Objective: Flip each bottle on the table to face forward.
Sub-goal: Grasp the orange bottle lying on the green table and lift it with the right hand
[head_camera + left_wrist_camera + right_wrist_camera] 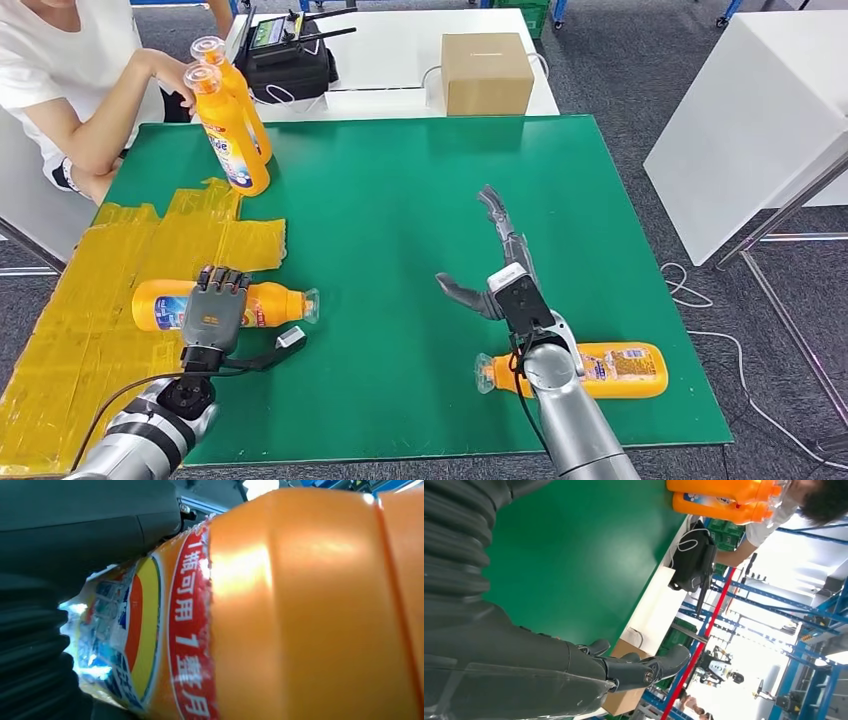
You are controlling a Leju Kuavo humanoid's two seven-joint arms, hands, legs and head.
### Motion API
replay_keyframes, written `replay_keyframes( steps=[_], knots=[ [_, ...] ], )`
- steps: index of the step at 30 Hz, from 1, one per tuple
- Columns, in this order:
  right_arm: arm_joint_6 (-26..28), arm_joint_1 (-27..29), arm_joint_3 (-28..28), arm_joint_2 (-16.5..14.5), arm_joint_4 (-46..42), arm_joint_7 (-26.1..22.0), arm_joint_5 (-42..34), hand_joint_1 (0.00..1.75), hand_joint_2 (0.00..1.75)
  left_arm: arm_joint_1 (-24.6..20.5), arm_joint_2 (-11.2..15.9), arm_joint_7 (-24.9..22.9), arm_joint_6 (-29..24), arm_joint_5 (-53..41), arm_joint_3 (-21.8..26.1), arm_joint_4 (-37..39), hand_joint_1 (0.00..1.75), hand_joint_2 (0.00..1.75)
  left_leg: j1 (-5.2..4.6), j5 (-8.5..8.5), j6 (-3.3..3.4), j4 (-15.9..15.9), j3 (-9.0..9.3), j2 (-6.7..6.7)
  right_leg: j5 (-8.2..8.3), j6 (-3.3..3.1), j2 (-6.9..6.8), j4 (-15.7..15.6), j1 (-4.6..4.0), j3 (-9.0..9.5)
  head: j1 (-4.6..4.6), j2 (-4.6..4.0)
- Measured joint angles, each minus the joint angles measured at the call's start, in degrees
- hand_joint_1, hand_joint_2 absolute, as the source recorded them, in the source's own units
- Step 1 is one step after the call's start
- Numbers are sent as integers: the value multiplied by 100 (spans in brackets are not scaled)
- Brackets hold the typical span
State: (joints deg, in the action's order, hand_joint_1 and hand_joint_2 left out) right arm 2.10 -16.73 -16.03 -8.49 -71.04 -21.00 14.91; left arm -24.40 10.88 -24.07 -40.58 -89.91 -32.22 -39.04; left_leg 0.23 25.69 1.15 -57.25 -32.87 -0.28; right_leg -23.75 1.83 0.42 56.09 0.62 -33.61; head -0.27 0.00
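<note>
Warehouse-like lab: blue racking [804, 610], green test table [420, 200].

The tabletop [400, 220] is green, with a patch of yellow tape [120, 290] on its left part. The four bottles are orange: two standing bottles [232, 125] with clear caps and a blue and white label, one lying bottle [225, 304] with a label in blue, yellow, white and red, and another lying bottle [610, 368]. The left hand [213, 310] is grey, the right hand [500, 270] dark grey. The cardboard box [487, 72] is brown. The person's shirt [60, 60] is white.
</note>
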Motion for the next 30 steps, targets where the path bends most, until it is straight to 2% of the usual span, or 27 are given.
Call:
replay_keyframes(
  steps=[3, 6, 9, 13, 16, 19, 25, 30],
  knots=[
    [-1, 0, -18, 5, 1, 0, -1, 0, 175, -143, -3, -53, -6, 53, -75, 310, 0, 175, 1, 0, 0, 2, 17, 0, 0, -1, 0, 0, 0, 16, 0, 0],
    [8, 3, -56, 25, 1, -3, -24, 0, 175, -328, 20, -267, -8, 718, -390, 655, 0, 175, 1, 1, -1, 4, 35, 1, -1, -2, 1, 0, 0, 35, -1, 0],
    [20, 31, -78, 46, -1, -27, -20, 0, 175, -430, 50, -104, -13, 1155, -579, 913, 0, 175, 2, 3, -3, 5, 59, 1, -3, -3, 1, 1, 0, 58, -2, 0],
    [4, 100, -103, 50, -5, -37, 108, 0, 175, -590, -42, 261, 243, 1480, -6, 1385, 0, 175, 2, 12, -12, 11, 88, 1, -6, -8, 1, 1, 0, 93, -1, 0],
    [-42, 110, -133, 20, -6, 19, 203, 0, 175, -759, -106, 337, 711, 1831, 559, 1715, 0, 175, 1, 35, -28, 22, 146, 6, -18, -24, 8, 0, 1, 144, -3, 0],
    [-61, 110, -149, -18, -6, 54, 248, 0, 175, -838, -144, 315, 835, 1915, 912, 1877, 0, 175, 1, 39, -32, 30, 187, 12, -22, -31, 15, 0, 1, 174, -4, 0],
    [-75, 117, -148, -55, -6, 78, 295, 0, 175, -863, -213, 354, 713, 1969, 1361, 1990, 0, 175, 2, 32, -42, 42, 210, 19, -20, -33, 25, 2, 0, 184, -2, 0],
    [-75, 230, -138, -63, -38, 87, 374, 0, 175, -730, -271, 1206, 95, 2150, 1921, 1987, 0, 175, 3, 20, -46, 45, 213, 25, -22, -34, 32, 3, -2, 168, -4, 0]
  ],
)
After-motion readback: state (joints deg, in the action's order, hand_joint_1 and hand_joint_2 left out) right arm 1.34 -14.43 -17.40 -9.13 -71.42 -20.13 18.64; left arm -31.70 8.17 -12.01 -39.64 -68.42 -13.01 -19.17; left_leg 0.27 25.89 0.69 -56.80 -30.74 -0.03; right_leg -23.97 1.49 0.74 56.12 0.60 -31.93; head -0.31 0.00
